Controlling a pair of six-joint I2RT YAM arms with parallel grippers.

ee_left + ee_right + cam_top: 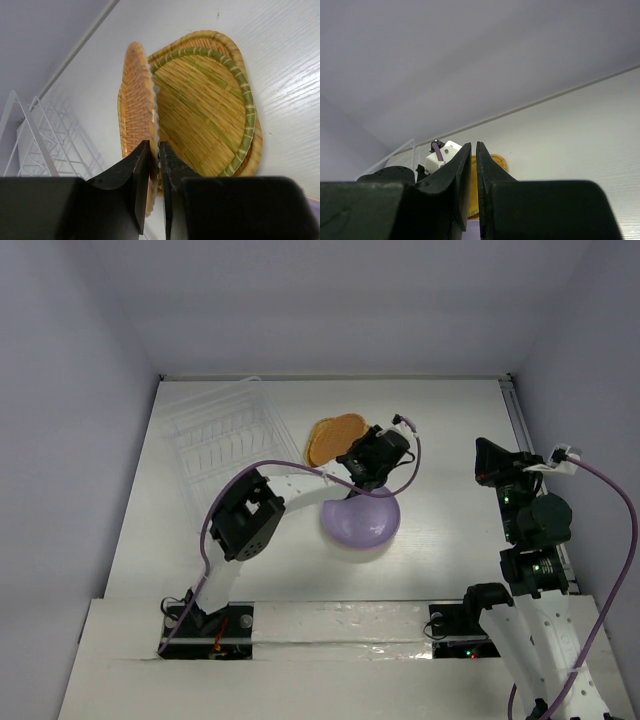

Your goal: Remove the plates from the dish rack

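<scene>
woven orange plate (135, 100), green-banded plate (205, 110)

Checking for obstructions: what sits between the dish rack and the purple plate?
The left arm stretches across between the dish rack and purple plate, seen in the top view.

White table (440, 420) — pale walls (330, 310)

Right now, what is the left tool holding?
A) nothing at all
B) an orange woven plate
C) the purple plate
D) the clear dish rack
B: the left tool is pinched on the rim of an orange woven plate, which stands up on its edge.
</scene>
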